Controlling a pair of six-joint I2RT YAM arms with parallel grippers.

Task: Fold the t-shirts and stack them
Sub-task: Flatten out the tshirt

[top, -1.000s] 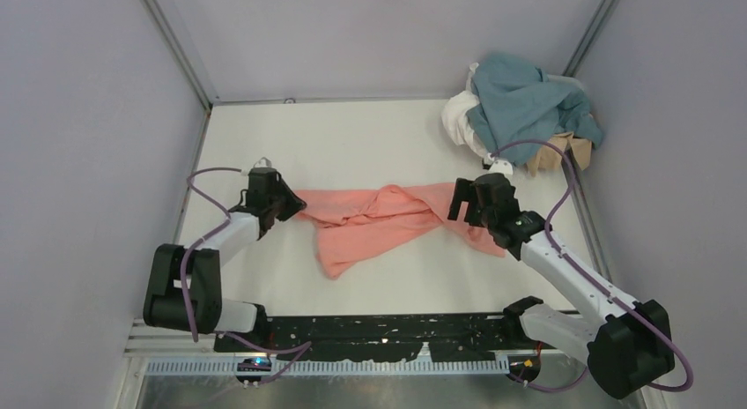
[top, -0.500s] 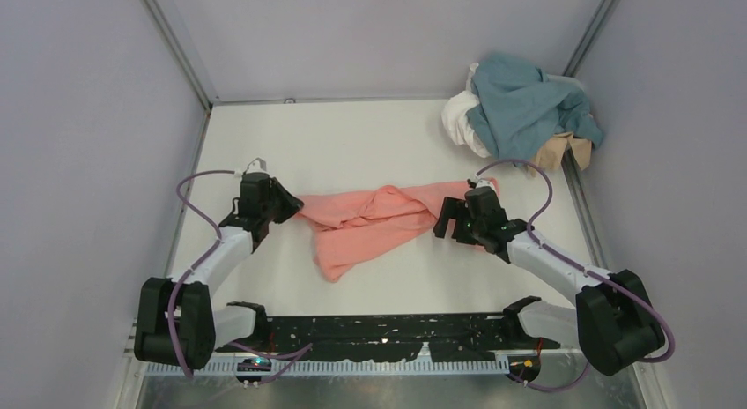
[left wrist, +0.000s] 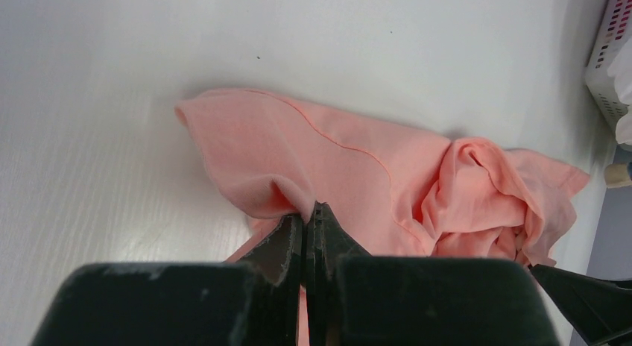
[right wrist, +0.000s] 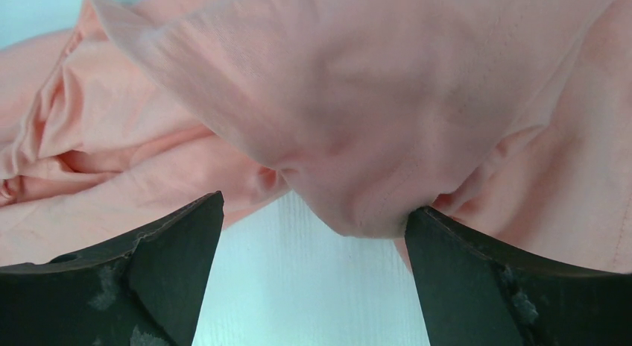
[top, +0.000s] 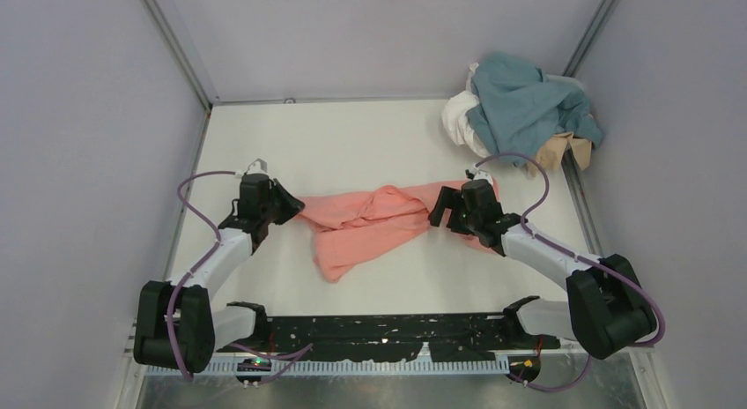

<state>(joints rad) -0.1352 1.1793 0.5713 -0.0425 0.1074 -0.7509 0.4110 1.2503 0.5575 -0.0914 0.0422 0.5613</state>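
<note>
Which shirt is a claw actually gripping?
The salmon-pink t-shirt, lying mid-table: the left claw is shut on its edge. The teal, white and tan shirts sit heaped in the far right corner, untouched.

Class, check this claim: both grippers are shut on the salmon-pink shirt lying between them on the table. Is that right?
Not quite. Only the left gripper is shut on the salmon-pink shirt. The right gripper is open, jaws wide apart with a fold of cloth between them, as the right wrist view shows. The shirt does lie between them on the table.
</note>
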